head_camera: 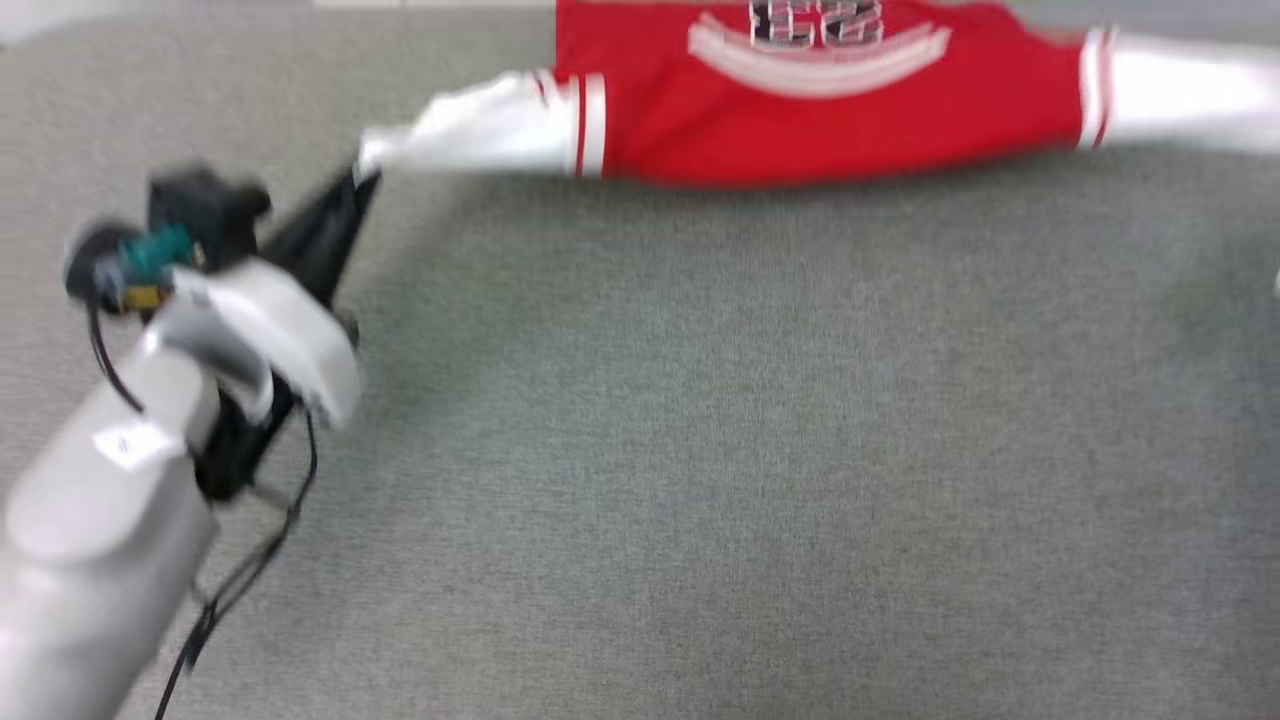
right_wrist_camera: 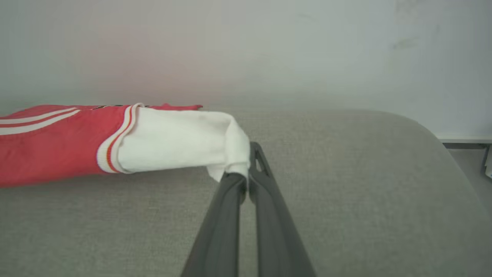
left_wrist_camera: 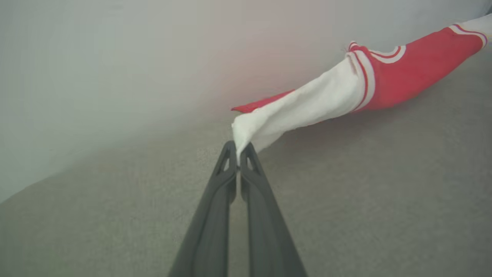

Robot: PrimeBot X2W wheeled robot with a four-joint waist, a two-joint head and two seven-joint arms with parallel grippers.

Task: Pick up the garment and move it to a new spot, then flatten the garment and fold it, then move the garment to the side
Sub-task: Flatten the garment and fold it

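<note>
**Figure.** The red jersey lies stretched left to right along the far edge of the grey fabric surface, print side up, with its curved white collar trim facing the head camera. Its white left sleeve is drawn out to a point, and the white right sleeve runs off the right of the head view.

The left gripper is closed, its fingers pinching the very end of the left sleeve. The right gripper is likewise closed on a bunched fold at the end of the right sleeve.

The step in hand appears to be spreading the jersey flat. It is best done with both pinches firm, an even outward pull, and both ends lowered together, so that the body settles without a twist. The small bite of cloth in the left pinch could slip under a hard pull.

The head view, though blurred, gives most of the span and the print. The wrist views give each pinch sharply, along with the pale wall behind. The right wrist view also shows the surface's rounded far-right corner. Whether the body touches the surface cannot be told.
</note>
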